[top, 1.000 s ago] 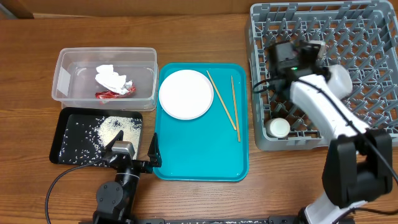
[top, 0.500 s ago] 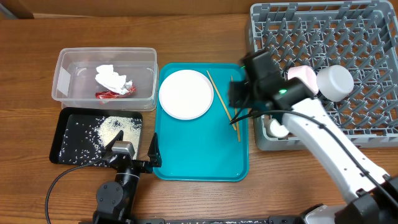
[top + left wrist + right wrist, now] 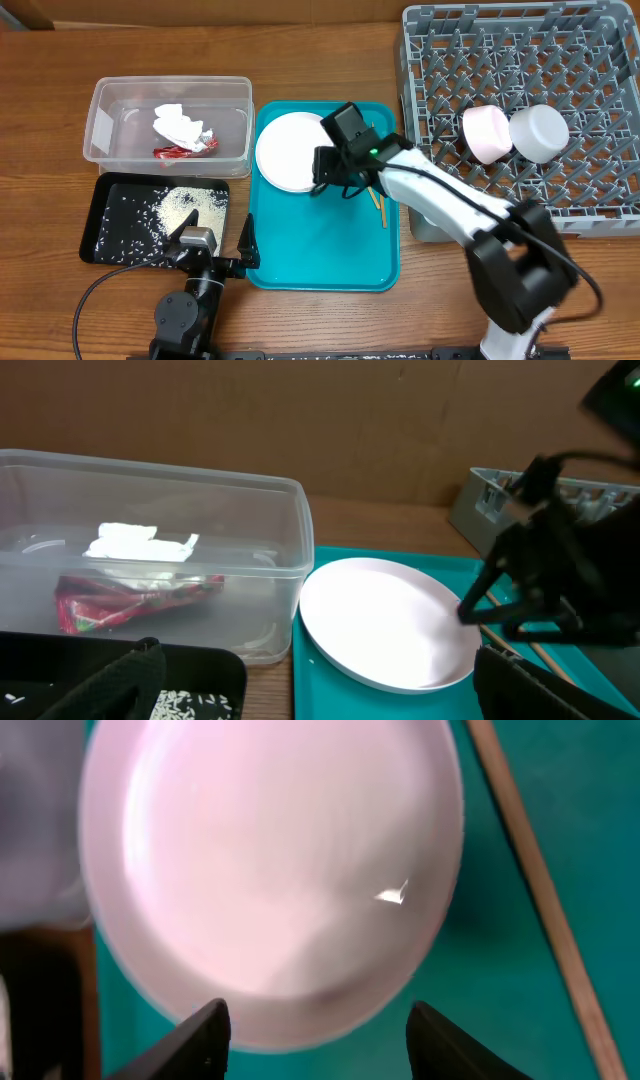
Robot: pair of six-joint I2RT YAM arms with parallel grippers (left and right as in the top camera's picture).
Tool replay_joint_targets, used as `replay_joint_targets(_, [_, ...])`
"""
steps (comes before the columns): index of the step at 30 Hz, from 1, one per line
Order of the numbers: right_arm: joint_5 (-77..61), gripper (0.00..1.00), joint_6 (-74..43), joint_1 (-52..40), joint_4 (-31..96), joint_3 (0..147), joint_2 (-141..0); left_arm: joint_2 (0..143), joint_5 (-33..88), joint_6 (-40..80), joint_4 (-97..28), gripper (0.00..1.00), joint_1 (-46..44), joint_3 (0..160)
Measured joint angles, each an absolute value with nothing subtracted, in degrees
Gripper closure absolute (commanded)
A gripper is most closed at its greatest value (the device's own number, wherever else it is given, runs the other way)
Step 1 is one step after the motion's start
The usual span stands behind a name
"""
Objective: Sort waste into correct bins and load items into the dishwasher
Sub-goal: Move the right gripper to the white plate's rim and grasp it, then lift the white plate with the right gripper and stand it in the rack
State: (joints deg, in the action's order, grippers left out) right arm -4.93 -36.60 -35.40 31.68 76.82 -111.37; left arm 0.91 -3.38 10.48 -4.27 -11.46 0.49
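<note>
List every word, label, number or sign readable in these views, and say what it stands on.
No text can be read in any view.
Wrapper in the tub: red-and-white print, too small and blurred to read.
Plate, tray, rack: no markings show.

Right gripper on the wrist cam: jaws are about half open, and the white plate fills everything ahead of and between them, with nothing else in the way there. Outside the right-hand finger I get a strip of bare teal tray, then a chopstick running alongside. Left gripper is spread wide. The clear tub walls off ahead on its left-finger side, and my right arm hangs ahead on the right-finger side. Only the gap between them, over the plate, looks passable.
</note>
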Motion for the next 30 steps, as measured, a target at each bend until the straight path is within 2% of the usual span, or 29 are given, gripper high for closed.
replay_joint_targets(1, [-4.93, 0.42, -38.37, -35.22, 30.50, 76.82, -112.79, 0.91, -3.38, 10.48, -4.27, 0.00, -11.46, 0.49])
replay_joint_targets(4, [-4.99, 0.54, -42.19, -34.87, 29.04, 76.79, -116.01, 0.91, -3.36, 10.48, -4.27, 0.00, -11.46, 0.49])
replay_joint_targets(6, [-5.13, 0.76, -44.45, -34.87, 28.36, 76.82, -117.03, 0.91, -3.38, 10.48, -4.25, 0.00, -11.46, 0.49])
replay_joint_targets(8, [-5.37, 0.93, -46.15, -34.87, 29.17, 76.82, -117.08, 0.91, -3.38, 10.48, -4.27, 0.00, -11.46, 0.49])
replay_joint_targets(9, [-5.67, 0.96, -46.85, -34.87, 29.76, 76.82, -117.27, 0.91, -3.36, 10.48, -4.27, 0.00, -11.46, 0.49])
replay_joint_targets(15, [-5.96, 0.96, -47.55, -34.48, 32.88, 76.93, -116.57, 0.91, -3.36, 10.50, -4.27, 0.00, -11.46, 0.49])
replay_joint_targets(21, [2.55, 0.96, -42.48, -33.80, 38.50, 76.25, -106.85, 0.91, -3.38, 10.50, -4.27, 0.00, -11.46, 0.49])
replay_joint_targets(30, [37.69, 0.96, -33.21, -27.40, 37.30, 76.55, -83.24, 0.91, -3.38, 10.48, -4.25, 0.00, -11.46, 0.49])
